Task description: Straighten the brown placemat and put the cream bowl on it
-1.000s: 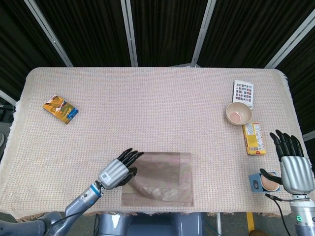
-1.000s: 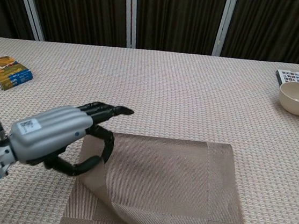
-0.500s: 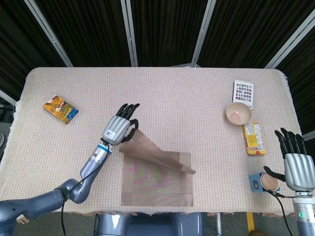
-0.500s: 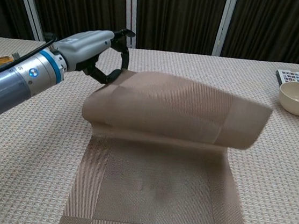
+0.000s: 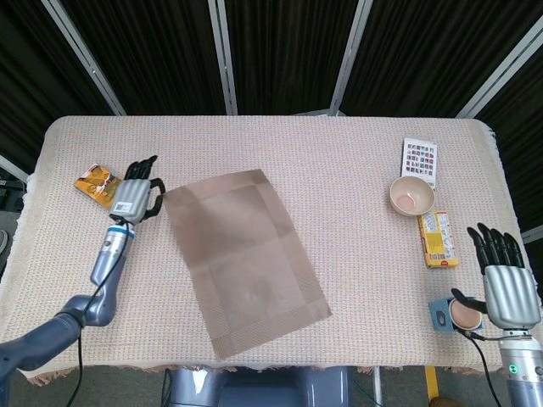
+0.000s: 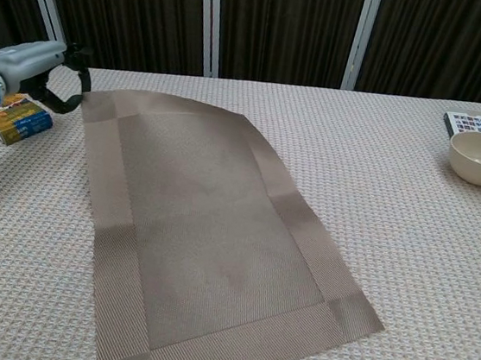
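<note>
Placemat (image 5: 244,259) first: the brown mat lies unfolded on the tablecloth (image 5: 356,212), but its far left corner is still raised and it is skewed, its long edges running at a slant to the table's front. My left hand (image 5: 134,197) sits at the mat's far left corner; whether I am pinching that corner or letting it go, I cannot tell from either view. Just beyond that hand lies a small yellow-and-blue packet (image 5: 103,186). The cream bowl (image 5: 411,196) stands well apart at the far right, beside a color chart card (image 5: 419,159) and a yellow box (image 5: 437,238). My right hand (image 5: 507,287) hangs off the table's right edge, fingers spread, holding nothing. By my reading, unfolding is done; squaring the mat and moving the bowl remain.
</note>
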{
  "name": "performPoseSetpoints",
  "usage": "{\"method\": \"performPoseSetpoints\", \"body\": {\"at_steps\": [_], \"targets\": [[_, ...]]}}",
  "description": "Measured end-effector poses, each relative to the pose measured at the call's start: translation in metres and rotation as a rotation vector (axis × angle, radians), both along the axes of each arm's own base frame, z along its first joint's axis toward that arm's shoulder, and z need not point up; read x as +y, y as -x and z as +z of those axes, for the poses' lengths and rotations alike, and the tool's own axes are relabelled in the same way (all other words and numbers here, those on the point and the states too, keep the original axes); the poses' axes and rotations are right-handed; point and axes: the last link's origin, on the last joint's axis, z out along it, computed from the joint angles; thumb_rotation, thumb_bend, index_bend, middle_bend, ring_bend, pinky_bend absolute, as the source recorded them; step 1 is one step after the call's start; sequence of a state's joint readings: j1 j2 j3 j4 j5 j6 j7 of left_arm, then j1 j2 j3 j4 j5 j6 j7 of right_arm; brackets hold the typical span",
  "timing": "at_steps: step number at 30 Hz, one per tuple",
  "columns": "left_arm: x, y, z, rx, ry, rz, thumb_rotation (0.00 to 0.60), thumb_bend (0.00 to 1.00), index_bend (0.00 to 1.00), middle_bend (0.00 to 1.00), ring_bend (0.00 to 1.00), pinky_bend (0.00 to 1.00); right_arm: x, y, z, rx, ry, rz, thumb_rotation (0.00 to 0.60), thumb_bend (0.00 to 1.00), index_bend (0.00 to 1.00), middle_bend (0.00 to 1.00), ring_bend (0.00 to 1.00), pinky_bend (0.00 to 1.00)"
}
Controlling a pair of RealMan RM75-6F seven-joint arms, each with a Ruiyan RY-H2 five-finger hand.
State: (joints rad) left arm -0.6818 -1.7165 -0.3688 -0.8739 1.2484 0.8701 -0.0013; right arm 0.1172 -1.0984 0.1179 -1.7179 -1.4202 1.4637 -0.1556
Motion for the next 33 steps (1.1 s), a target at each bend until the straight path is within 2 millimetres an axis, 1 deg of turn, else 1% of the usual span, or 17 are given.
{"method": "performPoseSetpoints", "body": {"at_steps": [1, 4, 6, 9, 11, 15, 18, 21, 25, 28, 31, 33], "targets": [[-0.001, 0.011, 0.006, 0.003, 0.003, 0.029, 0.6, 0.0, 0.0, 0.0, 0.0, 0.0, 0.0, 0.0, 0.0, 0.002, 0.0, 0.001, 0.6, 0.0, 0.0, 0.0, 0.0, 0.0], [-0.006, 0.03, 0.023, 0.006, -0.015, 0.071, 0.6, 0.0, 0.0, 0.0, 0.0, 0.0, 0.0, -0.001, -0.002, 0.01, -0.007, 0.007, 0.6, 0.0, 0.0, 0.0, 0.0, 0.0], [-0.01, 0.035, 0.035, 0.005, -0.036, 0.072, 0.6, 0.0, 0.0, 0.0, 0.0, 0.0, 0.0, -0.002, -0.005, 0.017, -0.021, 0.016, 0.6, 0.0, 0.0, 0.0, 0.0, 0.0], [-0.017, 0.037, 0.053, 0.0, -0.071, 0.051, 0.6, 0.0, 0.0, 0.0, 0.0, 0.0, -0.001, -0.006, -0.011, 0.025, -0.06, 0.038, 0.6, 0.0, 0.0, 0.0, 0.0, 0.0], [-0.024, 0.035, 0.061, -0.008, -0.088, 0.025, 0.6, 0.0, 0.0, 0.0, 0.0, 0.0, -0.004, -0.009, -0.016, 0.028, -0.091, 0.057, 0.6, 0.0, 0.0, 0.0, 0.0, 0.0], [-0.042, 0.026, 0.08, 0.001, -0.111, -0.033, 0.6, 0.0, 0.0, 0.0, 0.0, 0.0, -0.014, -0.025, -0.028, 0.044, -0.171, 0.135, 0.6, 0.0, 0.0, 0.0, 0.0, 0.0], [-0.06, 0.018, 0.094, 0.018, -0.114, -0.063, 0.6, 0.0, 0.0, 0.0, 0.0, 0.0, -0.025, -0.041, -0.037, 0.084, -0.231, 0.22, 0.6, 0.0, 0.0, 0.0, 0.0, 0.0], [-0.083, 0.009, 0.107, 0.035, -0.114, -0.074, 0.6, 0.0, 0.0, 0.0, 0.0, 0.0, -0.035, -0.056, -0.049, 0.1, -0.3, 0.284, 0.6, 0.0, 0.01, 0.0, 0.0, 0.0], [-0.122, 0.001, 0.127, 0.057, -0.14, -0.049, 0.6, 0.0, 0.0, 0.0, 0.0, 0.0, -0.053, -0.078, -0.07, 0.121, -0.394, 0.381, 0.6, 0.0, 0.02, 0.0, 0.0, 0.0], [-0.149, 0.007, 0.142, 0.111, -0.178, -0.007, 0.6, 0.0, 0.0, 0.0, 0.0, 0.0, -0.067, -0.092, -0.091, 0.14, -0.444, 0.455, 0.6, 0.0, 0.03, 0.0, 0.0, 0.0], [-0.17, 0.013, 0.145, 0.137, -0.192, 0.031, 0.6, 0.0, 0.0, 0.0, 0.0, 0.0, -0.077, -0.099, -0.115, 0.151, -0.497, 0.497, 0.6, 0.0, 0.04, 0.0, 0.0, 0.0], [-0.177, 0.015, 0.145, 0.139, -0.194, 0.041, 0.6, 0.0, 0.0, 0.0, 0.0, 0.0, -0.081, -0.102, -0.13, 0.163, -0.528, 0.519, 0.6, 0.0, 0.05, 0.0, 0.0, 0.0]]}}
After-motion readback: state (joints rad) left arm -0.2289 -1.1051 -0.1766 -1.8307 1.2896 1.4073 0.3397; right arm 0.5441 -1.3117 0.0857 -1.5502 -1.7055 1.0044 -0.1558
